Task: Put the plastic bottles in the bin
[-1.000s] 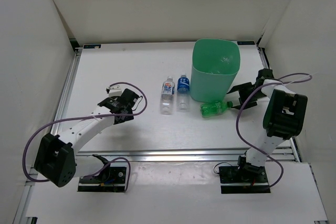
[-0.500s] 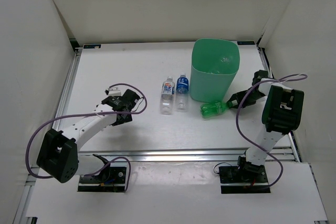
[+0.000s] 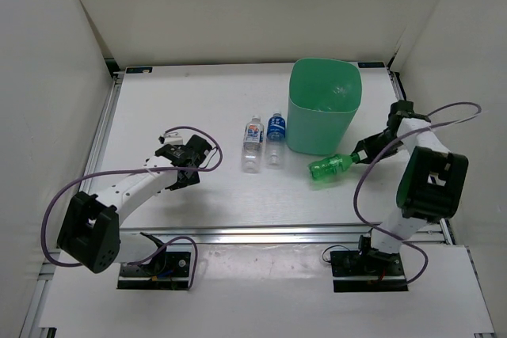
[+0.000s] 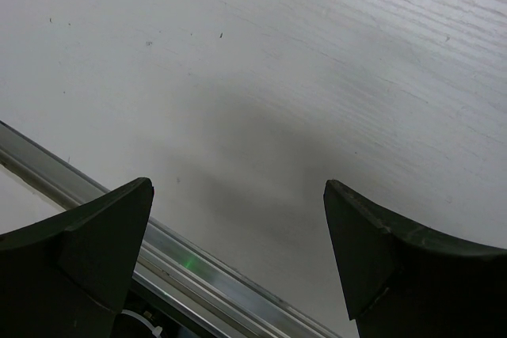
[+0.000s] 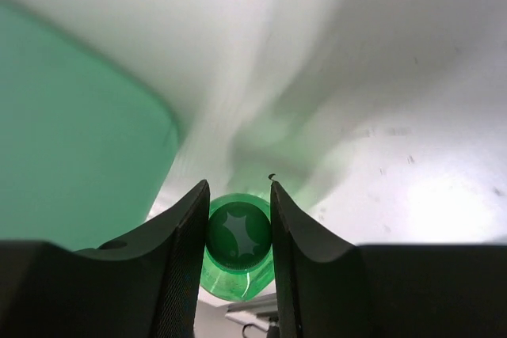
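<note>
Right wrist view: R gripper is clenched on the green bottle. Its two dark fingers press either side of the bottle's end, which sits square between them w/ no gap showing. The bottle's body runs straight out from the jaws. The bin fills the left of that view, close by but not touching the bottle.

From the top view, the R gripper has the green bottle by its right end. The rest slants down-left, just beside the foot of the bin on its near-right side. Can't tell if the bottle is off the table.

L gripper sits well apart, over on the left of the table. Its jaws are spread wide w/ nothing between them, only bare tabletop under the L gripper.

Two more bottles lie side by side left of the bin: the white-red label bottle and the blue label bottle, neither near a gripper.
</note>
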Robot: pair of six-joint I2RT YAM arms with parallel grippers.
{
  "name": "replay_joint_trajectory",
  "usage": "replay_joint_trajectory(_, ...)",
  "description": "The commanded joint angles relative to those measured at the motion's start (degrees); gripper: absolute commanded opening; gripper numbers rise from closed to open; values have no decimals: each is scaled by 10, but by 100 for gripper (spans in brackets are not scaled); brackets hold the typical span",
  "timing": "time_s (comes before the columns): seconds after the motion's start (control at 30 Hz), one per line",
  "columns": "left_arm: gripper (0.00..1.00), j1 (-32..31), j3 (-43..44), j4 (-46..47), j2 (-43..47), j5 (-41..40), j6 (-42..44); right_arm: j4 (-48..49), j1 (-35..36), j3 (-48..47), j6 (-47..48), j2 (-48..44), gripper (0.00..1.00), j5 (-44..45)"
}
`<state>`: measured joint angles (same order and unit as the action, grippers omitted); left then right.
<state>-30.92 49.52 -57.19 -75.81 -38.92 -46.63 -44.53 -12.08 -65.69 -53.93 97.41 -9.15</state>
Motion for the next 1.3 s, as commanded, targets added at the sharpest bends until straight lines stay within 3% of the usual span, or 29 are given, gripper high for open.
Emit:
replay_joint_trajectory(0.0,100,2,17,14,0,-12,-8,-61,0,-1,23,-77,2,31)
replay_joint_trajectory(0.47,100,2,-5,30,18,18,-8,-126,6,32,30,-266,0,19)
replay_joint_trajectory(0.63,100,2,-10,35,29,24,-8,-138,6,-18,40,-292,0,-10)
replay_joint_trajectory(0.93,100,2,-21,35,39,29,-8,-156,36,-210,40,-256,0,-24)
replay_joint_trajectory(1.03,100,2,-21,35,44,29,-8,-156,42,-280,40,-217,0,-24)
replay_joint_trajectory(1.27,100,2,-7,46,44,40,10,-156,54,-546,30,-54,0,-6)
